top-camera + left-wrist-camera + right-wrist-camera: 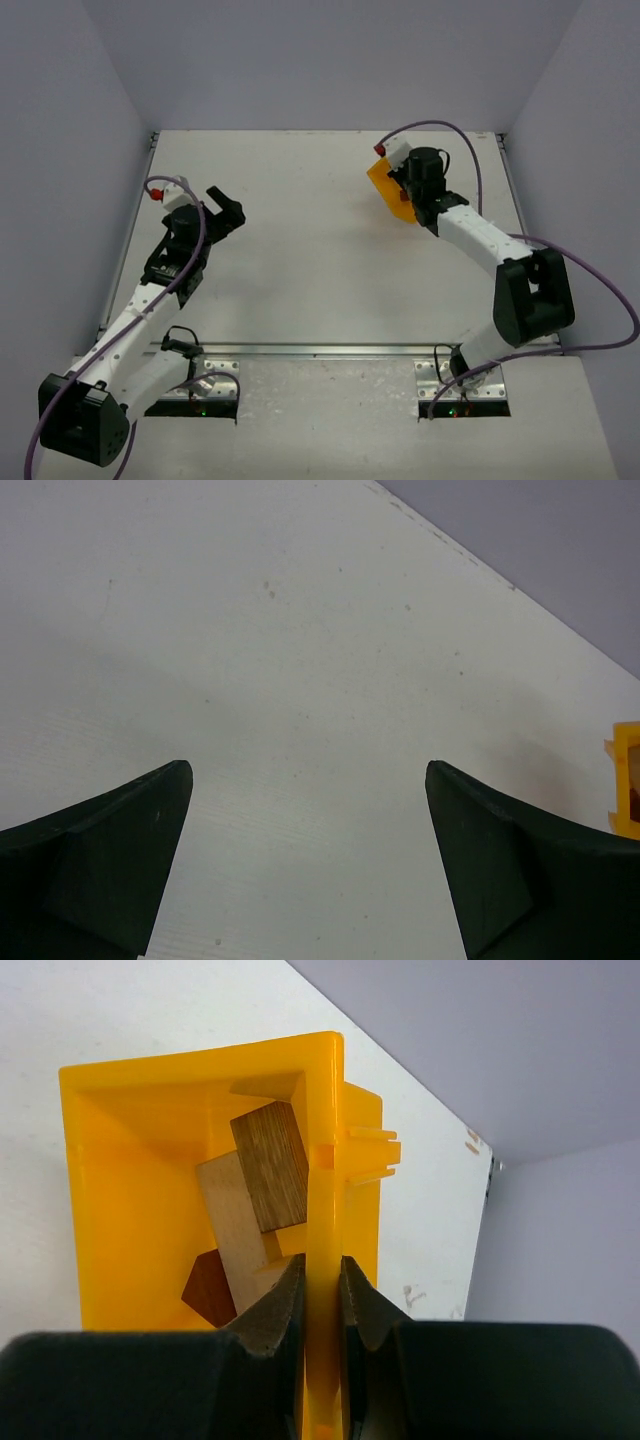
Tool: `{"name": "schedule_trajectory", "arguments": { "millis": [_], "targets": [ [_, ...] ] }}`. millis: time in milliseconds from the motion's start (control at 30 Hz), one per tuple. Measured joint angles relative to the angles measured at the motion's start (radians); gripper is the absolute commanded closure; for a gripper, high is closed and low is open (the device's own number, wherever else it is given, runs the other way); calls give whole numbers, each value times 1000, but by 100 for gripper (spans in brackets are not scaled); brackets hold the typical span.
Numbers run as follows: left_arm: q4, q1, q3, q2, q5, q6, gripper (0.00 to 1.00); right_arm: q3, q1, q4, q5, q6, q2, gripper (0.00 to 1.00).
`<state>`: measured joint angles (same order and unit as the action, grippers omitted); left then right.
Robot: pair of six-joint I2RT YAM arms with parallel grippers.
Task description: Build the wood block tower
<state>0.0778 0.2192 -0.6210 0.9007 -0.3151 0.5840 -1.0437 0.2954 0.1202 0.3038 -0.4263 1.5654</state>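
Note:
The pieces of the wood block tower lie jumbled inside a yellow plastic bin (130,1190): a brown grained block (272,1165), a pale plank (232,1215) and a dark reddish-brown piece (208,1290). My right gripper (322,1280) is shut on the bin's right wall (322,1160), one finger inside and one outside. From above, the bin (383,183) hangs above the table right of centre, toward the back, held up by the right gripper. My left gripper (228,212) stands wide open over bare table at the left, with nothing between its fingers (120,850).
A corner of the yellow bin (626,780) shows at the right edge of the left wrist view. Grey walls close in the white table (320,260) at the back and both sides. A metal rail (320,350) runs along the near edge.

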Motion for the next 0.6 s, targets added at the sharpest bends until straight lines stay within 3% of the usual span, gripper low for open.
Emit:
{"name": "schedule_trajectory", "arguments": {
  "millis": [300,600],
  "targets": [
    [97,0,0,-40,11,31,0,77,242,200,60,-244,76,100],
    [153,0,0,-59,10,44,0,83,323,393,255,-472,284,100]
  ]
}}
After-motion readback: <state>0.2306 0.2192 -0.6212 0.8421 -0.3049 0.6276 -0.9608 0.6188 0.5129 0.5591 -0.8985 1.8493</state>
